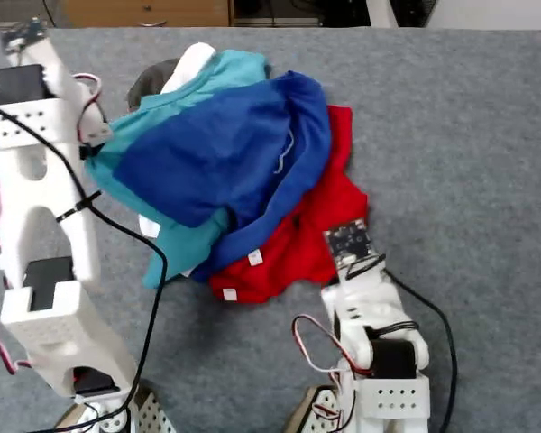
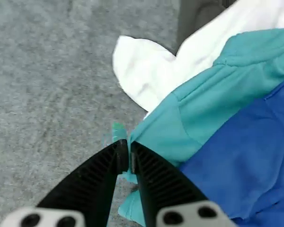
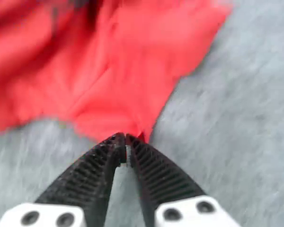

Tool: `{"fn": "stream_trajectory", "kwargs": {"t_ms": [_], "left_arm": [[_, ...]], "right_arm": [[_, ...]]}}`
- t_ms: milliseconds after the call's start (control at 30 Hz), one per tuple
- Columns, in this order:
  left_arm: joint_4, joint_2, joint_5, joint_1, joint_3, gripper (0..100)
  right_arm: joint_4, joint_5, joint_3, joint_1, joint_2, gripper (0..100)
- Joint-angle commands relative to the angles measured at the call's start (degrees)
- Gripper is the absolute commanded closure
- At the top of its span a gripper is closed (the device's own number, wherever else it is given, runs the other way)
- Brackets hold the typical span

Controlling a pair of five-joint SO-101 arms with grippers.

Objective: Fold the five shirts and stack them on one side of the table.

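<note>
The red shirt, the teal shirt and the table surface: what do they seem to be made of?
The red shirt: soft matte knit cloth, probably cotton or a blend; it lies in loose folds and creases. The teal shirt: similar matte fabric, with a sewn shoulder seam. The table: covered in grey felt or short carpet, judging by its mottled, fuzzy look.

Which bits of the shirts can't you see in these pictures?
- Grey shirt: in the high view, it is mostly buried under the white shirt and the teal shirt.
- Red shirt: in the high view, much of it lies under the blue shirt.
- Right gripper: in the right wrist view, its tips cover the red edge, so it's unclear whether cloth is pinched.
</note>
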Motion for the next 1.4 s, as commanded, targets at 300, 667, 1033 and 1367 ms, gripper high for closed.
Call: {"fn": "stream_trajectory", "kwargs": {"t_ms": [300, 667, 1033, 1367], "left_arm": [[0.4, -26.2, -3.2, -7.2, -3.2, 98], [-14.5, -46.1, 1.3, -7.3, -3.2, 98], [-25.1, -50.4, 14.8, 7.6, -2.5, 98], [-31.8, -45.6, 12.7, 35.5, 1.8, 98]], "right_arm": [[-15.0, -1.0, -10.2, 1.6, -6.1, 79.6], [-3.1, -0.9, -17.3, -1.0, -6.0, 79.6], [5.9, -0.5, -22.2, 14.9, -6.3, 79.3], [6.2, -0.4, -21.9, 31.1, -6.5, 79.3]]}}
